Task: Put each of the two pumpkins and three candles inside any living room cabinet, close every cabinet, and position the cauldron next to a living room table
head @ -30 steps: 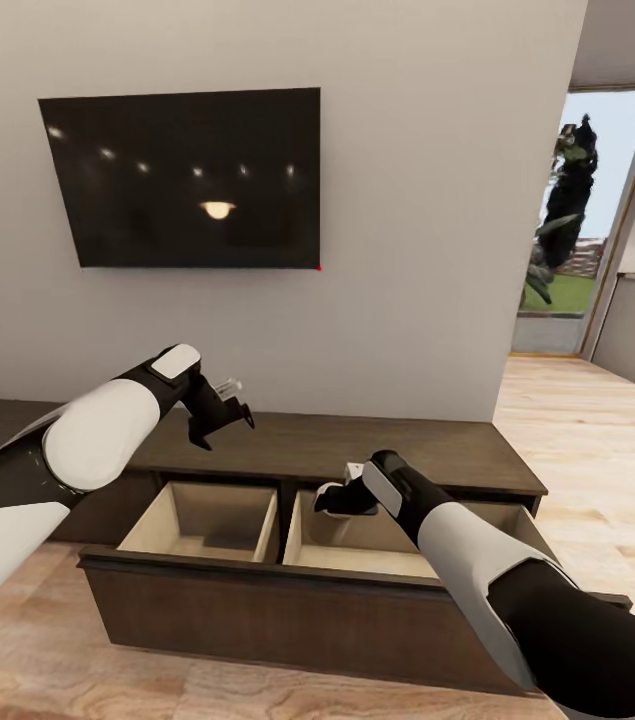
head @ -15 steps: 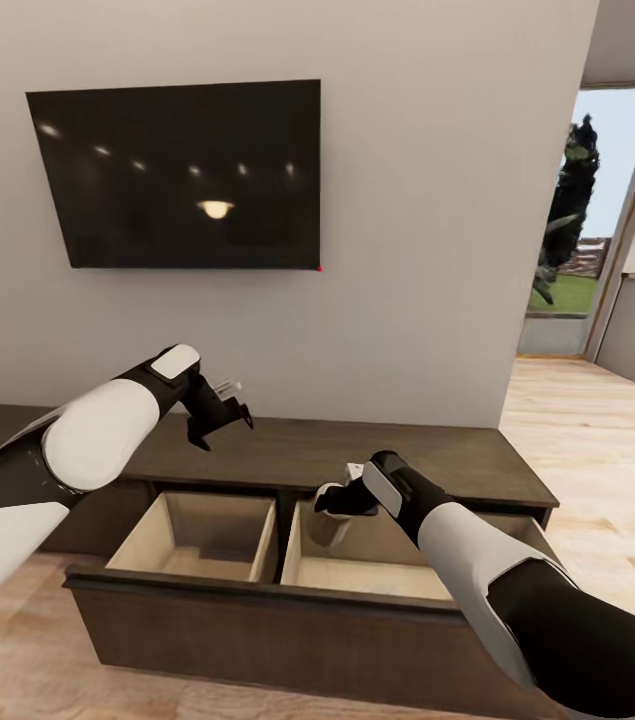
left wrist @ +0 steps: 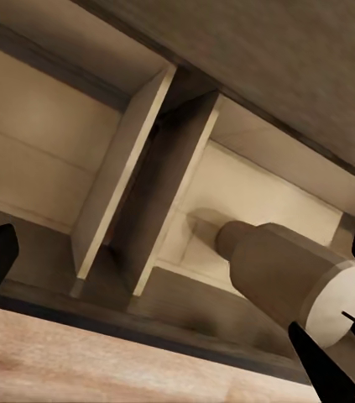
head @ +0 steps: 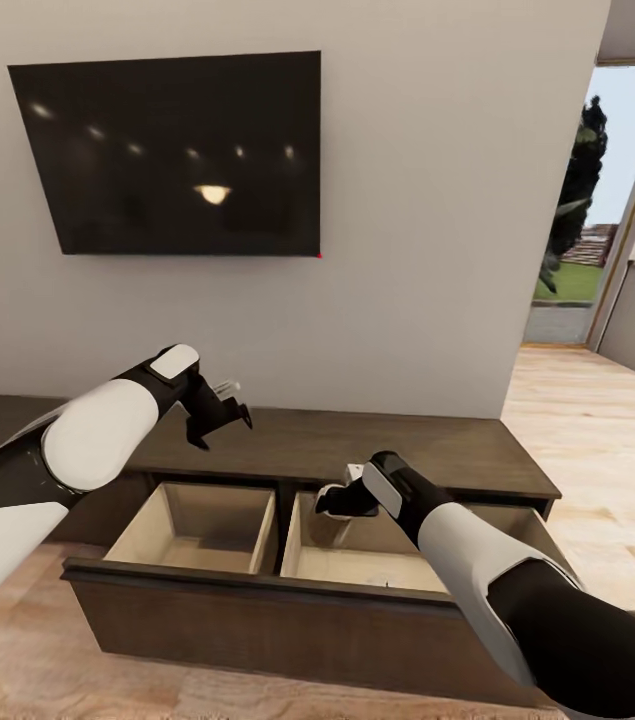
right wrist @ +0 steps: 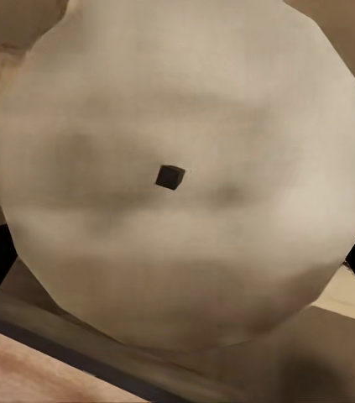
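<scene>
**Candle poised over the right drawer compartment**

The right end effector (head: 337,502) pinches a candle (head: 333,520), a pale stubby cylinder, and holds it over the right-hand compartment of the cabinet (head: 287,610), whose wide drawer stands pulled out with two pale tan compartments showing. In the right wrist view the candle's flat end (right wrist: 177,176), with its small dark wick, sits close before the camera, the drawer's interior beyond it. That placement suits a release straight down into the compartment. The left end effector (head: 219,420) hangs spread and empty above the cabinet's top, apparently kept out of the way. From the left wrist view the candle (left wrist: 290,281) appears inside the drawer's outline. A dark television (head: 167,155) hangs on the wall above.
</scene>
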Motion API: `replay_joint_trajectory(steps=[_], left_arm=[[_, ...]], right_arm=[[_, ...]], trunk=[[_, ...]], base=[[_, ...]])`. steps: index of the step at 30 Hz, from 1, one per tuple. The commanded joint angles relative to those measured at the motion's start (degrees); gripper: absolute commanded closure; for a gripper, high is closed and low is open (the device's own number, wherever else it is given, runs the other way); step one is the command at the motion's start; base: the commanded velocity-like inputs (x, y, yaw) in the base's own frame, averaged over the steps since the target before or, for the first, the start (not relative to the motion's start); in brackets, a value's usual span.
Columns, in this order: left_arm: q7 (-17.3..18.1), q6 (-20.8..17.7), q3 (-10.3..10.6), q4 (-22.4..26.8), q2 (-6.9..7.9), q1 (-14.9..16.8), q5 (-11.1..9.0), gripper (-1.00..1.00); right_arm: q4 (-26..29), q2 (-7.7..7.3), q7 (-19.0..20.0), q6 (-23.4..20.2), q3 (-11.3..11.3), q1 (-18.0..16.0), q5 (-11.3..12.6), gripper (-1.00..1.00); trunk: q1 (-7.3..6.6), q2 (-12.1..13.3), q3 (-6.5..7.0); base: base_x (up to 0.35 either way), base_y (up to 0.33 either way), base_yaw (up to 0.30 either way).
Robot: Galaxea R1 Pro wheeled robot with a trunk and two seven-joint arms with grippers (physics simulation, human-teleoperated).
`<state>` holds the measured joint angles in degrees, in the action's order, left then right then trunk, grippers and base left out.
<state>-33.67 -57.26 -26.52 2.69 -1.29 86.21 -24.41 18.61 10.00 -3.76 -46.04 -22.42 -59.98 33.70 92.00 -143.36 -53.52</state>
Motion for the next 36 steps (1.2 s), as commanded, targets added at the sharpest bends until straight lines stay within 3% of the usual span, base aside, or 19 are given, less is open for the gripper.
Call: replay_joint_trajectory(steps=[1,20,25,27,31,36], left_arm=[[-0.6,-0.1,-0.1,0.1,-0.02,0.0,-0.6,-1.0],[-0.6,-0.1,0.0,0.1,-0.1,0.0,-0.5,-1.0],[-0.6,-0.1,-0.1,0.1,-0.04,0.0,-0.6,-1.0],[-0.5,-0.1,-0.1,0.1,0.0,0.0,-0.6,-1.0],[-0.5,-0.1,-0.1,0.1,-0.02,0.0,-0.7,-1.0],[-0.5,-0.2,-0.2,0.1,-0.09,0.0,-0.8,-1.0]], right_arm=[[-0.4,0.0,-0.4,-0.1,-0.2,-0.1,0.5,1.0],[-1.6,0.0,-0.5,-0.1,-0.5,-0.1,0.3,1.0],[4.9,0.0,-2.1,-0.9,-1.0,-0.1,-3.5,1.0],[9.4,0.0,-5.4,-4.5,-1.1,-0.6,-5.3,1.0],[12.4,0.0,-7.8,-8.7,-1.0,-3.0,-5.8,1.0],[13.2,0.0,-8.6,-10.4,-1.0,-6.0,-6.0,1.0]], trunk=[[0.01,-0.1,-0.29],[0.44,-0.3,-4.05],[0.44,-0.3,-4.05],[0.44,-0.3,-4.05],[0.44,-0.3,-4.05],[0.44,-0.3,-4.05]], base=[[0.0,0.0,0.0],[0.0,0.0,0.0],[0.0,0.0,0.0],[0.0,0.0,0.0],[0.0,0.0,0.0],[0.0,0.0,0.0]])
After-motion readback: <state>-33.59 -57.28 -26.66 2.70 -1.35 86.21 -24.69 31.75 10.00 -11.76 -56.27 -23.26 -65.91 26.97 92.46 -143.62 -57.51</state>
